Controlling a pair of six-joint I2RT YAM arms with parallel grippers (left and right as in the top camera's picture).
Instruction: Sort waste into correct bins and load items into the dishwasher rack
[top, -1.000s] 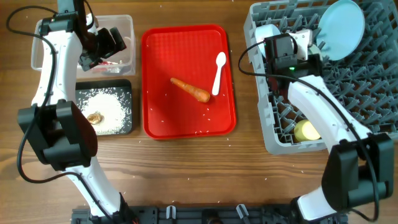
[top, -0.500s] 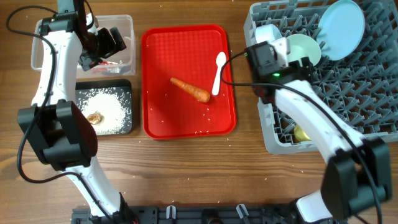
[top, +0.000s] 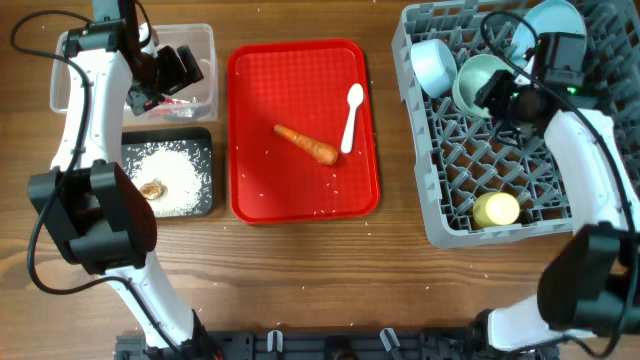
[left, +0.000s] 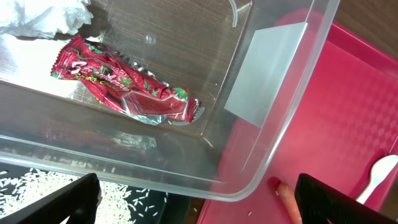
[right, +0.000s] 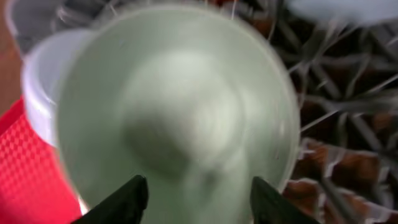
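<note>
At the far left of the bench (top: 300, 270) stands the clear plastic tub (top: 205, 40), holding the red snack wrapper (left: 124, 87) flat on its floor and the crumpled white tissue (left: 40, 15) in a corner. The left end effector (left: 198, 200) hangs over the tub's near wall with its fingers spread wide and nothing between them. Just in front of the tub sits the black tray (top: 207, 150), carrying the loose white rice (top: 175, 170) and the small brown scrap (top: 152, 189) at the rice's edge. The flat red tray (top: 300, 80) lies in the middle of the bench; on it the orange carrot (top: 305, 143) rests at a slant near the centre, and the white plastic spoon (top: 351, 115) lies just beside it toward the right rim (a few stray rice grains dot the tray as well). On the right is the grey dishwasher rack (top: 425, 180). A light blue bowl (top: 433, 65) is tipped at its back left corner, the pale green bowl (top: 478, 85) touching it on the right, the light blue plate (top: 540, 20) stands further back, and the yellow cup (top: 495, 210) lies near the front. The right end effector (right: 199, 199) is at the green bowl with its fingers parted and gripping nothing; its wrist view is blurred.
</note>
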